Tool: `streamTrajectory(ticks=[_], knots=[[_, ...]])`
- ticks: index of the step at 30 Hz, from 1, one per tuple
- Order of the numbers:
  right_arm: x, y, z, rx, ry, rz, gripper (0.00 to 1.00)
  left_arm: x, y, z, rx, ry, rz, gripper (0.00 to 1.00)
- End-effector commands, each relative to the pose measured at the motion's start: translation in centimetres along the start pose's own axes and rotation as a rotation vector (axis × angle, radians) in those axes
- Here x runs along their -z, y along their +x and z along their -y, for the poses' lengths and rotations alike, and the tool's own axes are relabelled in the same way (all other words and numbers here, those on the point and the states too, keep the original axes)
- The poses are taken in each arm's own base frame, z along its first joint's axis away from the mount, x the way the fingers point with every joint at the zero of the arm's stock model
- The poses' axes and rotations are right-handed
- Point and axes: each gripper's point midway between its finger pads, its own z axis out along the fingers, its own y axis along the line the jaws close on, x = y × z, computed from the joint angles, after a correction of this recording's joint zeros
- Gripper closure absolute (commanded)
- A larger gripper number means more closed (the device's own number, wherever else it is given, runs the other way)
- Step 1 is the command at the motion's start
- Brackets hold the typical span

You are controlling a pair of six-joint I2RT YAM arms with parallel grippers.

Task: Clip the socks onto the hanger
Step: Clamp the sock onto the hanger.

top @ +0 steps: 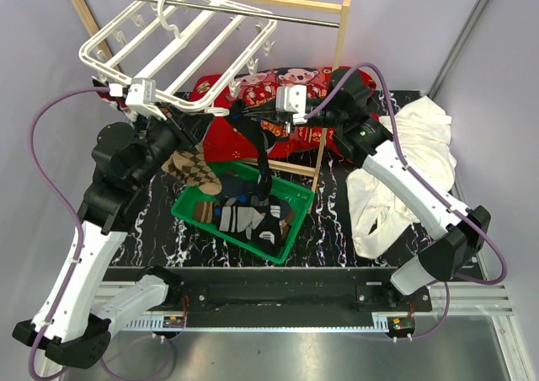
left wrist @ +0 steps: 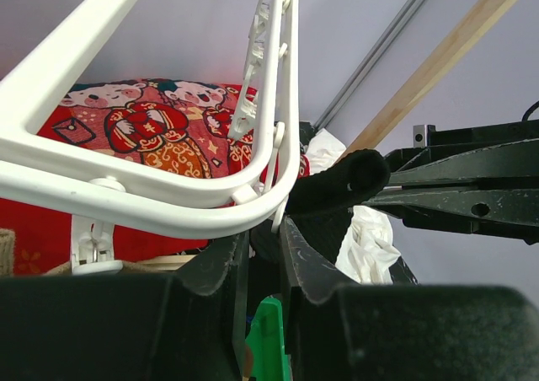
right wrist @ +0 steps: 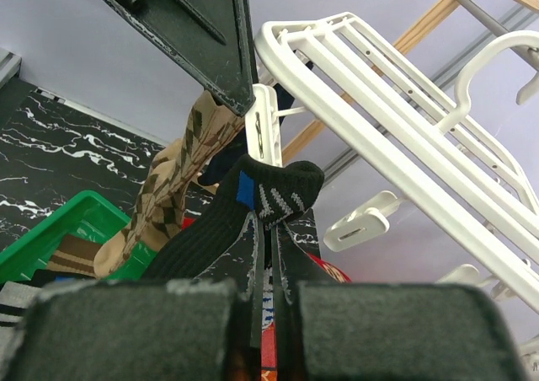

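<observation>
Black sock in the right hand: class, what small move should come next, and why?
Probably raise the right hand slightly so the tip of the black sock enters the white clip that the left hand seems to pinch on the hanger. The sock sits just below that clip, not yet in it.

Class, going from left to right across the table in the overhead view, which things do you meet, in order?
brown argyle sock → green basket → white cloth
</observation>
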Motion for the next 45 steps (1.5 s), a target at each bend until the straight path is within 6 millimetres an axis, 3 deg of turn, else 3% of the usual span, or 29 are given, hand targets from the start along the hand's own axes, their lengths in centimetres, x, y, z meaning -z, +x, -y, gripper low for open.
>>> streamTrajectory(ticks=[1, 9, 22, 30, 45], knots=[[0.1, -1.3, 1.1, 0.032, 0.015, 0.031, 1.0, 1.0, -2.8, 1.3, -0.023, 0.033, 0.086, 1.0], [-0.1, 0.0, 1.0, 0.03, 0.022, 0.003, 1.0, 1.0, -3.0, 1.5, -0.023, 0.04, 0.09, 1.0], [-0.2, -3.1, 1.0, 0.061, -0.038, 0.08, 1.0, 0.9, -2.7, 1.3, -0.027, 0.033, 0.08, 1.0], [0.5, -2.7, 0.5, 0.07, -0.024, 0.052, 1.0, 0.9, -2.8, 1.1, -0.034, 0.023, 0.084, 1.0], [-0.1, -3.1, 1.0, 0.083, -0.046, 0.078, 1.0, 0.9, -2.6, 1.2, -0.032, 0.029, 0.07, 1.0]])
